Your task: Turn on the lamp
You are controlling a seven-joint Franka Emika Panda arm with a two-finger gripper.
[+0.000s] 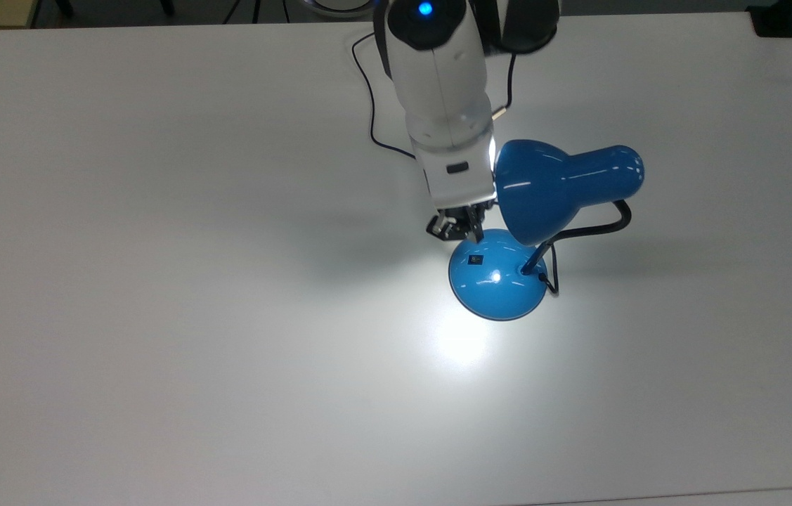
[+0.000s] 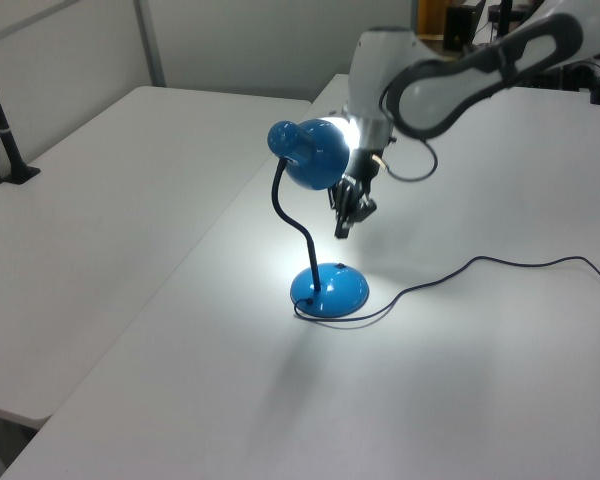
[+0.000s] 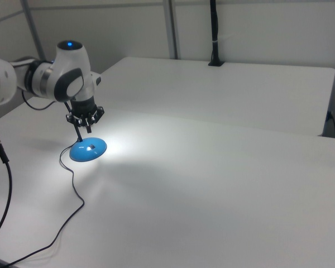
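My gripper (image 2: 342, 232) hangs closed just above the lit lamp (image 1: 501, 275) at the table's (image 1: 157, 281) centre; straying toward the shade at the top view's right could nudge it and tip the lamp.

No text, label, brand, number or sign can be read on anything here
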